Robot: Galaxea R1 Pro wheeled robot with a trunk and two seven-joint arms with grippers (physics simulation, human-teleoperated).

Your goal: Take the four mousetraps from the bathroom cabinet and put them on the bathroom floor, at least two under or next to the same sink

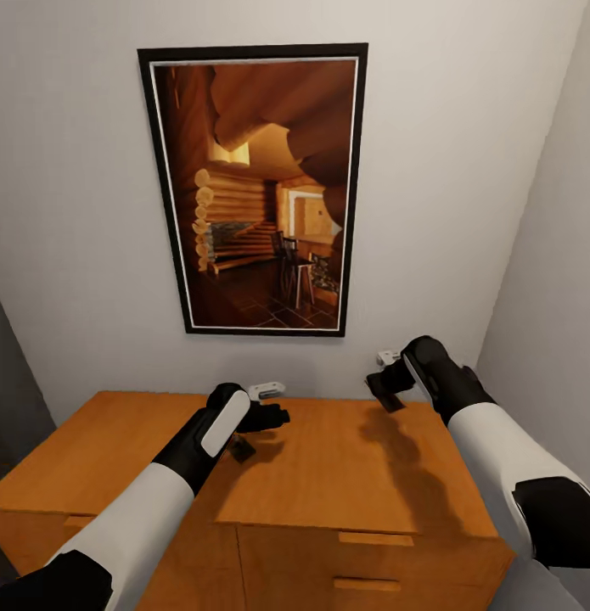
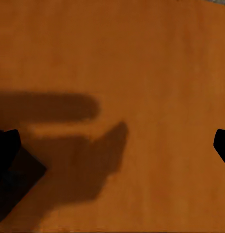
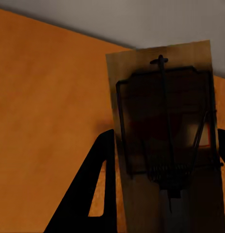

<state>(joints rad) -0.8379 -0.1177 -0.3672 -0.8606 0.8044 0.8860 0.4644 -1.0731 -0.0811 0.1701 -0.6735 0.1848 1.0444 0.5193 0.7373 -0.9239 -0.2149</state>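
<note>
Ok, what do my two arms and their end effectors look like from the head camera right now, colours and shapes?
Both arms have glossy white forearm shells with black bands near the elbows and black wrist sections. The left wrist carries a long white oval panel, the right a narrower white strip. The left end effector and the right end effector are black and blocky, each with a small white fitting beside it. No cables are visible.

Looking down along my left gripper (image 2: 112, 160), I see my two dark fingertips (image 2: 13, 165) spread wide at opposite edges over the cabinet (image 2: 141, 58)'s orange-brown top, holding nothing, my gripper's shadow (image 2: 69, 145) cast across the wood.
</note>
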